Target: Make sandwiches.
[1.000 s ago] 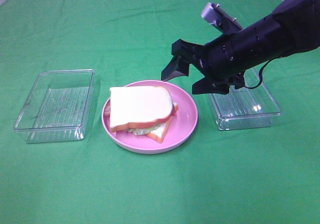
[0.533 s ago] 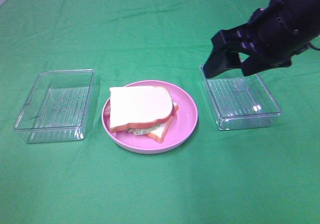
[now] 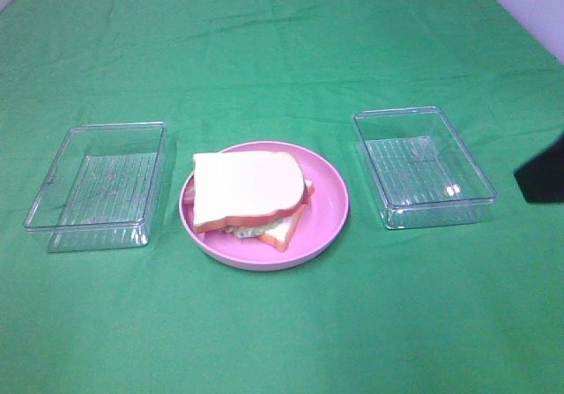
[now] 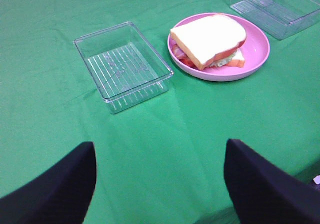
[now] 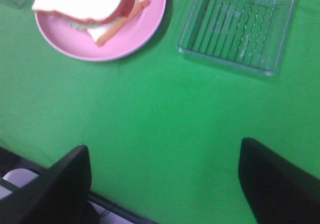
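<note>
**Sandwich on the plate, both grippers wide and holding nothing**

Where the green cloth (image 3: 282, 50) covers the worktop, three things sit in a row across its middle. A sandwich (image 3: 248, 191) lies on a pink plate (image 3: 328, 207) at the centre. Its top slice is white with an orange-brown crust and sits skewed over the lower slice, whose corner pokes out toward the front edge. Pale green lettuce and a reddish strip show between the two slices. The stack lies toward the left half of the plate, leaving only a strip along the right side bare.

A clear tray (image 3: 97, 182) stands just beside the plate on the left, and a second clear tray (image 3: 423, 165) stands near the plate on the right. Neither touches the plate. Both have ribbed floors with nothing in them.

At the right edge of the high view a dark shape (image 3: 542, 174) juts in, apart from the right tray; I cannot tell which part of the arm it is.

From the left wrist, the left gripper (image 4: 160, 184) hangs above bare cloth near the front edge, well apart from the left tray, its two dark fingers (image 4: 55, 189) spread far apart with nothing between them. From the right wrist, the right gripper (image 5: 165, 184) is likewise over bare cloth by the worktop's edge, fingers (image 5: 277, 181) spread wide and gripping nothing, with plate and right tray both well apart from it.
</note>
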